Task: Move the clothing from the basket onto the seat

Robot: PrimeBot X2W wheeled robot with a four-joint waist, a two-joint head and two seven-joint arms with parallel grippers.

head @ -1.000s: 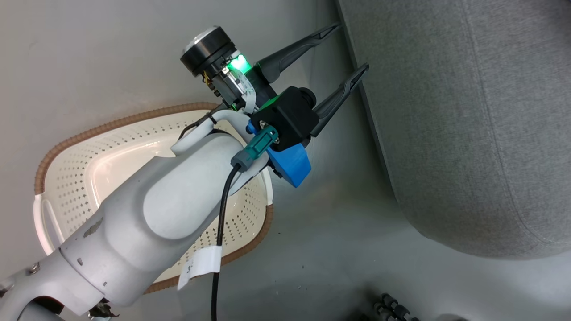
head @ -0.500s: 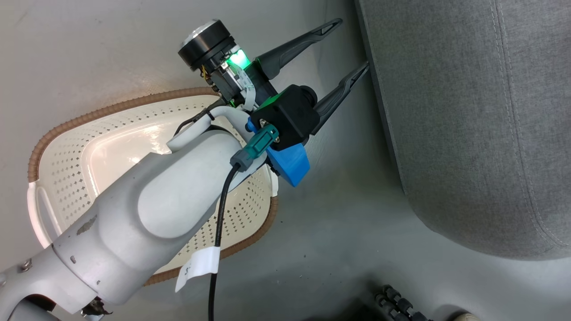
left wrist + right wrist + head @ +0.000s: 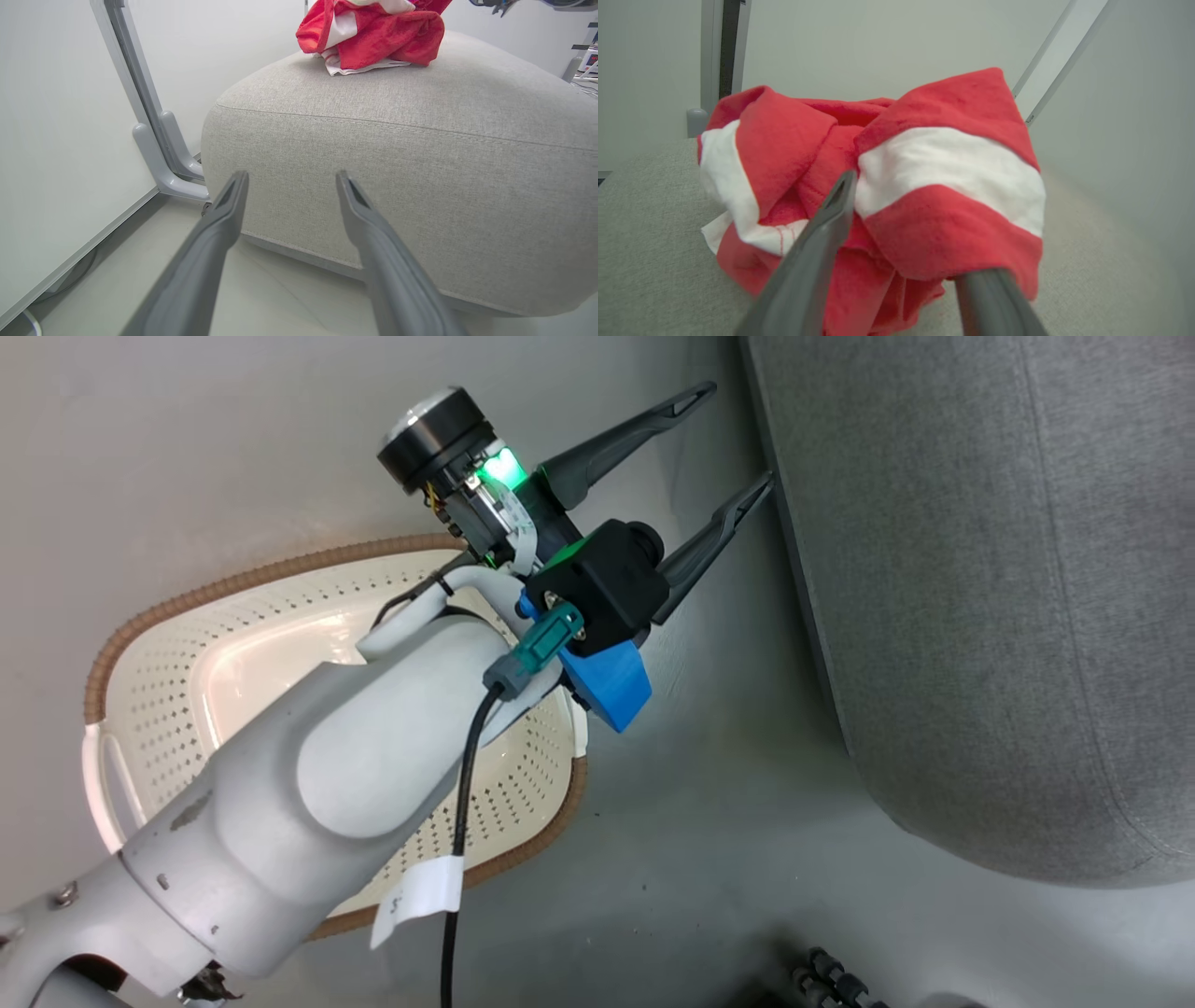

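Note:
The cream perforated basket [image 3: 233, 583] with a brown rim stands on the floor under my left forearm; what shows of its inside holds nothing. My left gripper [image 3: 736, 437] is open, its fingertips close to the side of the grey seat [image 3: 980, 569]. In the left wrist view this left gripper [image 3: 292, 176] points at the seat [image 3: 420, 163], and the red-and-white clothing [image 3: 373, 32] lies bunched on top. My right gripper [image 3: 920, 228] stands open around the clothing [image 3: 943, 168] on the seat [image 3: 644, 224]. A fold drapes over its right fingertip.
A white wall panel and a grey metal post with a foot [image 3: 159, 140] stand left of the seat. A dark ribbed object [image 3: 831, 980] lies on the floor at the bottom of the head view. Grey floor runs between basket and seat.
My body has moved a little, shifting the basket, floor and seat in the head view. My left arm and its open gripper hold the same pose between basket and seat.

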